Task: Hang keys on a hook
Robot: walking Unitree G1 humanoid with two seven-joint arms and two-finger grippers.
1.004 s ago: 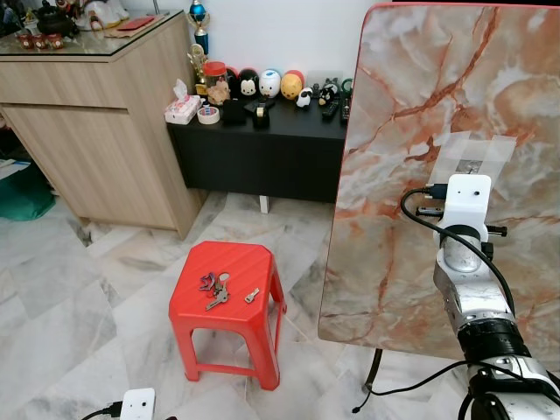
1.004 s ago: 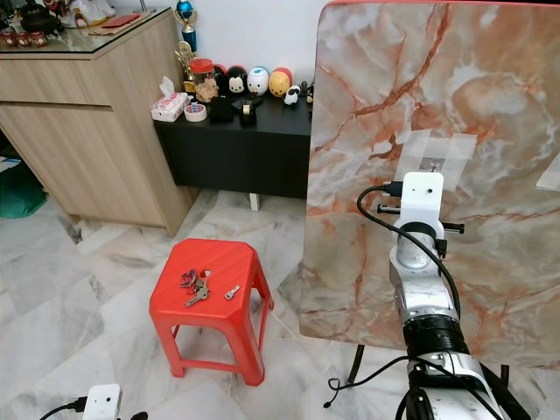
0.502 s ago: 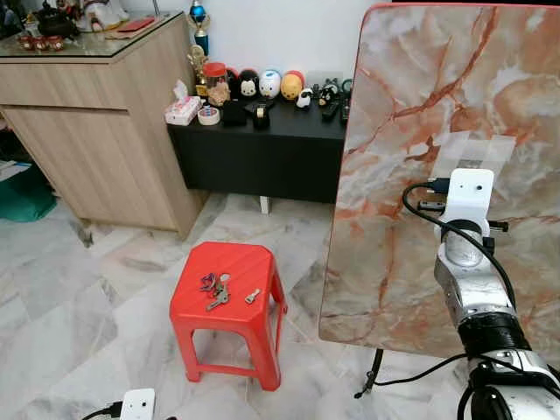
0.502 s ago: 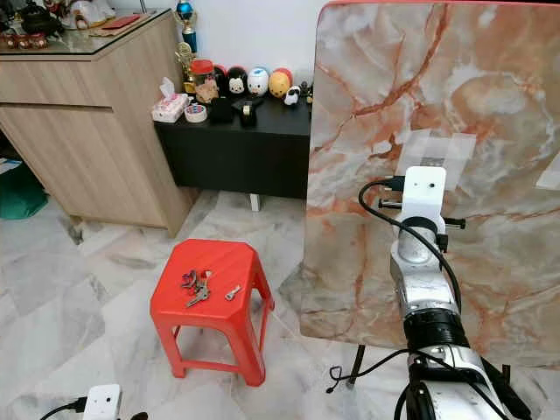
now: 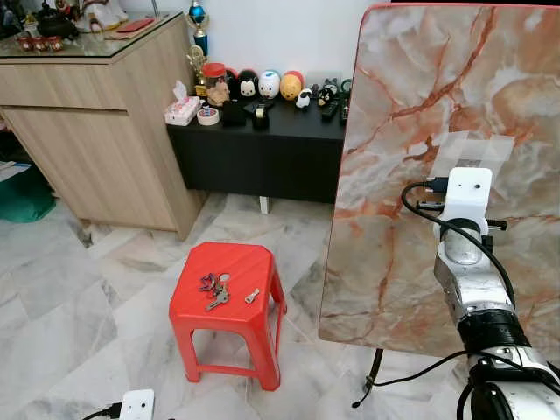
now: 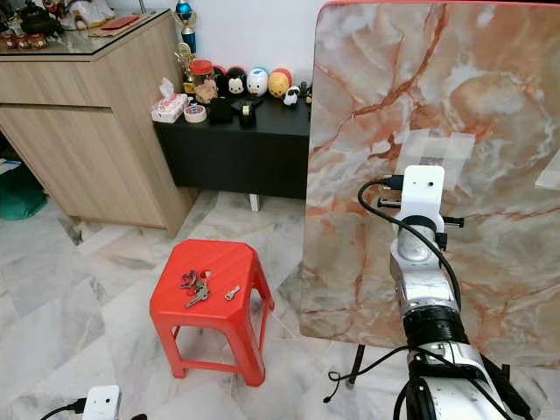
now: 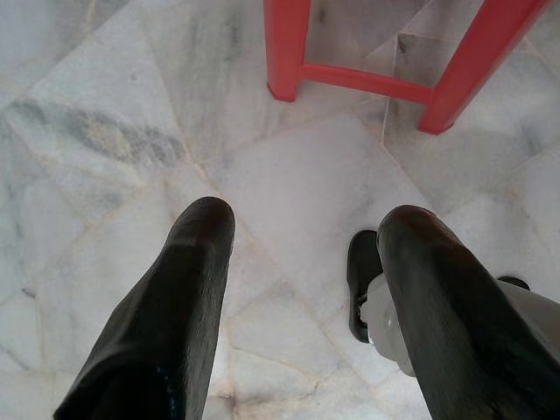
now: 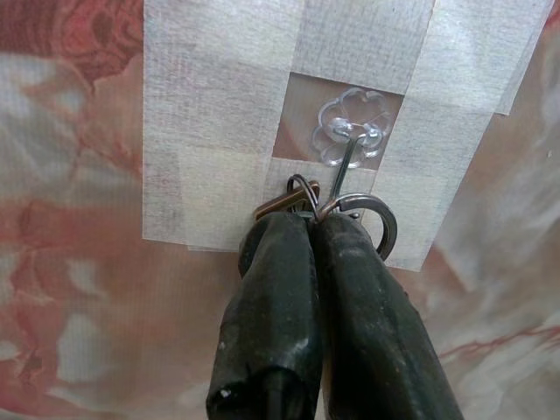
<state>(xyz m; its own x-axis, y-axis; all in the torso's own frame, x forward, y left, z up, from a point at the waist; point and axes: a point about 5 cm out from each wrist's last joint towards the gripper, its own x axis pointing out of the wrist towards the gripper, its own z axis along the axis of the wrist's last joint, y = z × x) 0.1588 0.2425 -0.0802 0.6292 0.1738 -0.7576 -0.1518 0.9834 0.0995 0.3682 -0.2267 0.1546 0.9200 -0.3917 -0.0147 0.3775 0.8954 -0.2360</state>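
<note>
the right end effector (image 8: pixel 313 229) pinches the key ring (image 8: pixel 363 220) at the clear hook (image 8: pixel 350 140). next, slip the ring on, then let go. the left end effector (image 7: pixel 302 254) hangs open.

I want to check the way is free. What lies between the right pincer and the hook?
Nothing: in the right wrist view the right pincer, shut on the key ring, is right below the clear hook.

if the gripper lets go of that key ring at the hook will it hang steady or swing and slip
The key ring, pinched by the right gripper, looks like thin loose metal loops, so it would probably swing and jingle. The clear hook has a thin wire arm; the ring could slip unless fully threaded. The tape suggests a weak mount.
</note>
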